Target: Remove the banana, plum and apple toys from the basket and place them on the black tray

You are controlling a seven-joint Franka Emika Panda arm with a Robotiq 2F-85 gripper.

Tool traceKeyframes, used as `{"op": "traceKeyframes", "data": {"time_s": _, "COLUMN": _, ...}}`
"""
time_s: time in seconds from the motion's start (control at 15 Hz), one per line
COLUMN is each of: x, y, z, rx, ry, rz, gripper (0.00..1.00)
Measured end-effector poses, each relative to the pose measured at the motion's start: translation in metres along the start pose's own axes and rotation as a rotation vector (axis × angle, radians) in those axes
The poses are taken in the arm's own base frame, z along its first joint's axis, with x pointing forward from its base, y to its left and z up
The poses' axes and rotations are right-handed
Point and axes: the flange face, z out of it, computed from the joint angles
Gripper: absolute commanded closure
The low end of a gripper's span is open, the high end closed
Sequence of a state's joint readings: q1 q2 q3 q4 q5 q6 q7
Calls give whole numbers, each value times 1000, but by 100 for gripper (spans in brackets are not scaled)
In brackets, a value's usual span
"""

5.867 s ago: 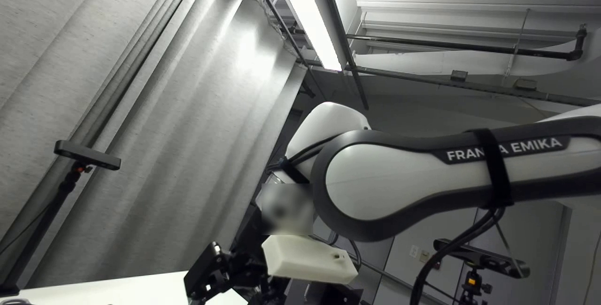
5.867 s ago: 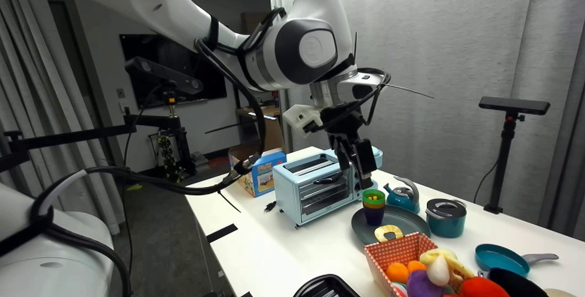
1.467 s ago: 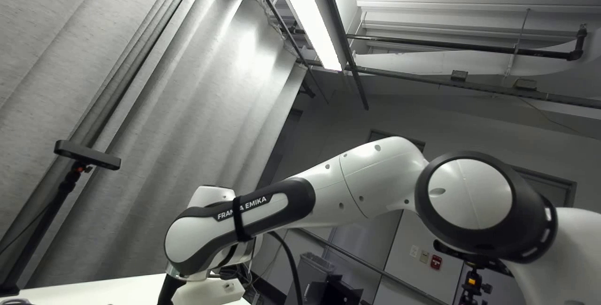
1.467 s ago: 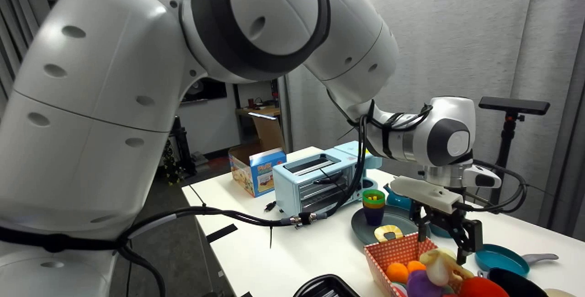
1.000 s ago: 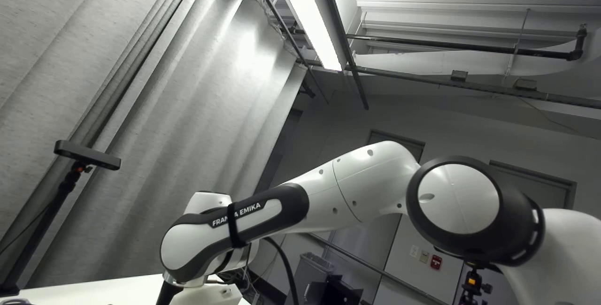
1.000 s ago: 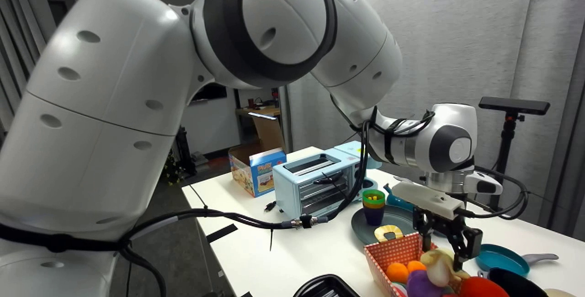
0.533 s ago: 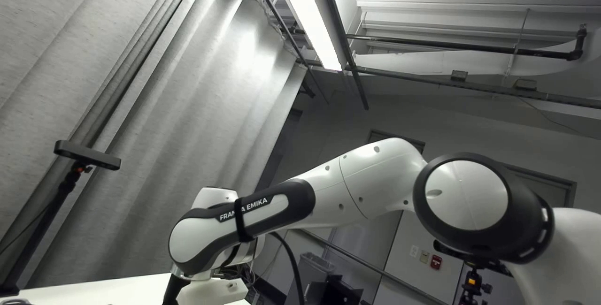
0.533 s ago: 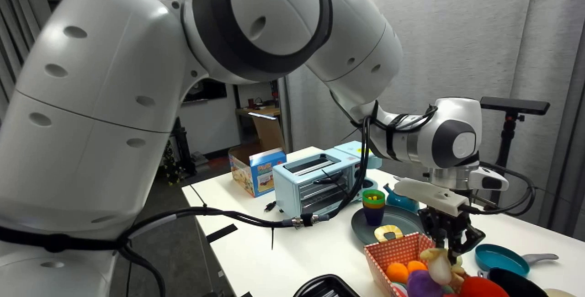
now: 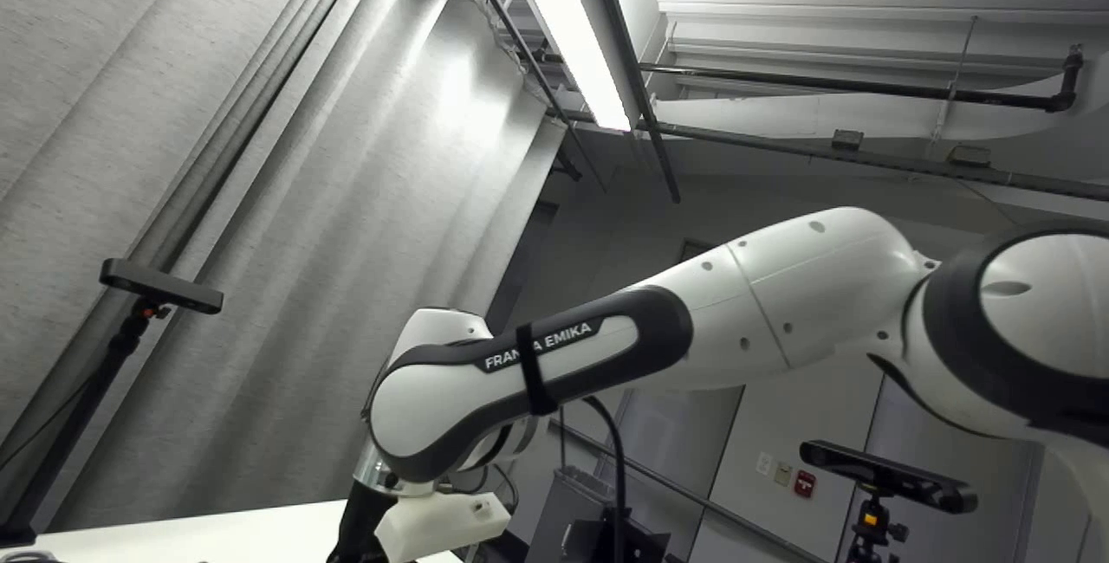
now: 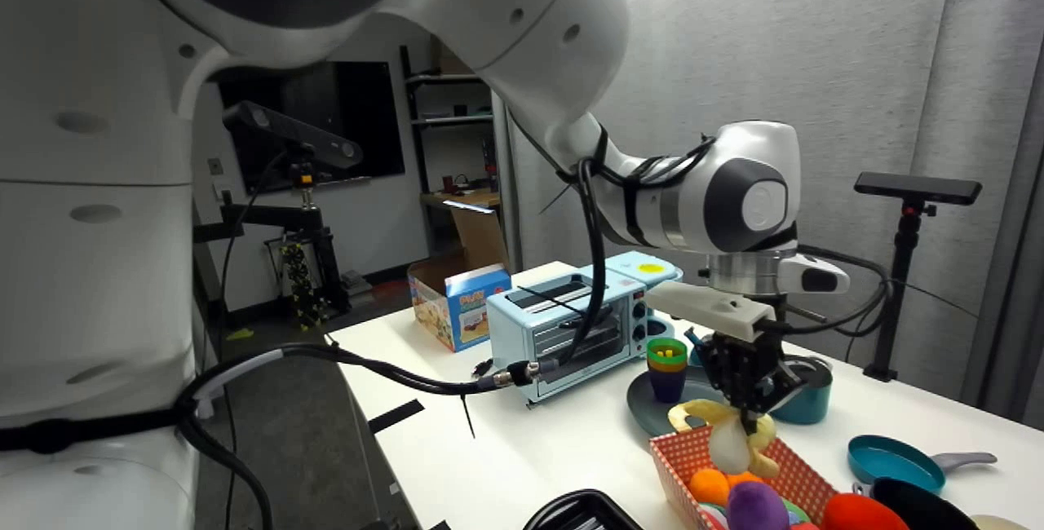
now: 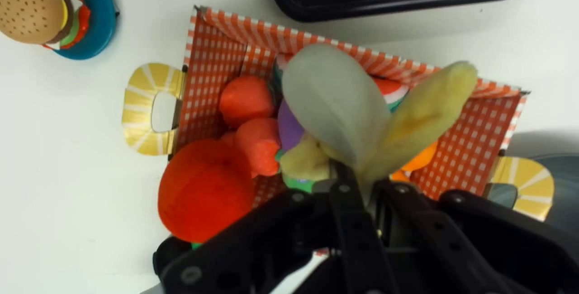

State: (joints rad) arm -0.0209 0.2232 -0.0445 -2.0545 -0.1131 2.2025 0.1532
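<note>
Pinched at its middle, the peeled banana toy (image 10: 728, 446) hangs from my gripper (image 10: 746, 420) just over the red-checked basket (image 10: 681, 452). Seen from the wrist, the banana's pale flesh (image 11: 332, 92) and yellow peel (image 11: 427, 113) spread out beyond the jaws of my gripper (image 11: 365, 183). A purple toy, the plum by its colour (image 11: 288, 126), lies in the basket, partly covered by the banana. A large red toy (image 11: 206, 190) rests at the basket's side and smaller red toys (image 11: 246, 100) lie inside; which is the apple I cannot tell. Beside the basket stands the black tray (image 11: 398, 8).
Orange toys (image 10: 708, 485) share the basket. Around it on the table are a grey plate (image 10: 648, 420) with stacked cups (image 10: 667, 375), a teal pot (image 10: 807, 404), a teal pan (image 10: 893, 465) and a burger toy (image 11: 31, 7). A blue toaster oven (image 10: 563, 334) stands farther back.
About a second ago the jaws stood apart around the banana in the basket. They have closed on it, and the arm has lifted it upward and leftward in an exterior view.
</note>
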Motion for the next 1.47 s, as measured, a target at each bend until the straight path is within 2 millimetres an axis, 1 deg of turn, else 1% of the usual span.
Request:
{"op": "traceKeyframes", "data": {"time_s": 0.13, "x": -31, "y": -12, "z": -7, "rx": 1, "ry": -9, "rz": -28, "gripper": 97}}
{"op": "traceKeyframes", "data": {"time_s": 0.27, "x": -57, "y": -21, "z": -8, "rx": 0, "ry": -25, "rz": -54, "gripper": 97}}
{"op": "traceKeyframes", "data": {"time_s": 0.4, "x": -77, "y": -25, "z": -2, "rx": -2, "ry": -46, "rz": -67, "gripper": 97}}
{"op": "traceKeyframes", "data": {"time_s": 0.47, "x": -83, "y": -25, "z": 3, "rx": -4, "ry": -59, "rz": -69, "gripper": 97}}
{"op": "traceKeyframes", "data": {"time_s": 0.6, "x": -92, "y": -23, "z": 15, "rx": -7, "ry": -88, "rz": -68, "gripper": 97}}
{"op": "traceKeyframes", "data": {"time_s": 0.73, "x": -97, "y": -19, "z": 26, "rx": -9, "ry": -112, "rz": -63, "gripper": 97}}
{"op": "traceKeyframes", "data": {"time_s": 1.0, "x": -97, "y": -11, "z": 44, "rx": -16, "ry": -149, "rz": -50, "gripper": 97}}
{"op": "traceKeyframes", "data": {"time_s": 1.07, "x": -96, "y": -10, "z": 49, "rx": -22, "ry": -157, "rz": -49, "gripper": 93}}
{"op": "traceKeyframes", "data": {"time_s": 1.13, "x": -96, "y": -8, "z": 53, "rx": -30, "ry": -166, "rz": -49, "gripper": 65}}
{"op": "traceKeyframes", "data": {"time_s": 1.2, "x": -95, "y": -7, "z": 58, "rx": -40, "ry": -173, "rz": -49, "gripper": 64}}
{"op": "traceKeyframes", "data": {"time_s": 1.33, "x": -93, "y": -6, "z": 64, "rx": -55, "ry": -182, "rz": -46, "gripper": 50}}
{"op": "traceKeyframes", "data": {"time_s": 1.47, "x": -92, "y": -6, "z": 67, "rx": -66, "ry": -186, "rz": -41, "gripper": 34}}
